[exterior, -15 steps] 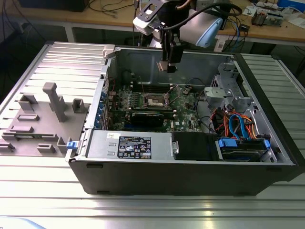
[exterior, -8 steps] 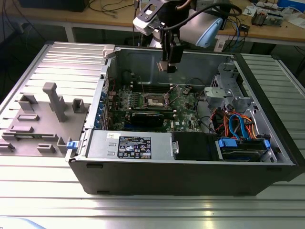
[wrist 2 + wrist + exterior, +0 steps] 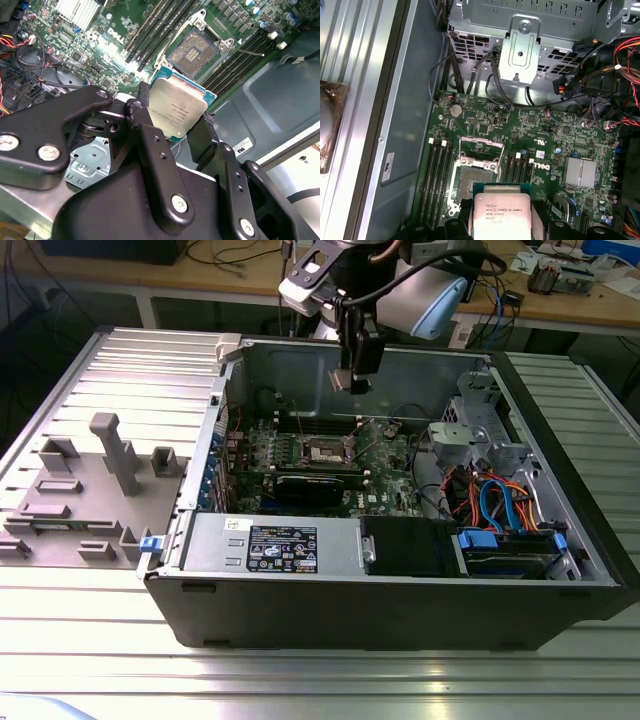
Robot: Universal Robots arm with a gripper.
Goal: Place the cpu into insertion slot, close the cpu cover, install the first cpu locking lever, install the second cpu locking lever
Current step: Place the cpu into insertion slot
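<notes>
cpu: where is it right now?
In both wrist views the cpu sits clamped in the gripper, held above the green board and not yet in the empty insertion slot between the memory slots.

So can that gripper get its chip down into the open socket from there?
Probably yes: the gripper holds the cpu above the board, and the insertion slot lies uncovered, nothing between them.

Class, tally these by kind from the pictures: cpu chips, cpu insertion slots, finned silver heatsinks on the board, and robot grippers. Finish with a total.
cpu: 1
insertion slot: 1
finned silver heatsink: 1
gripper: 1
Total: 4
</notes>
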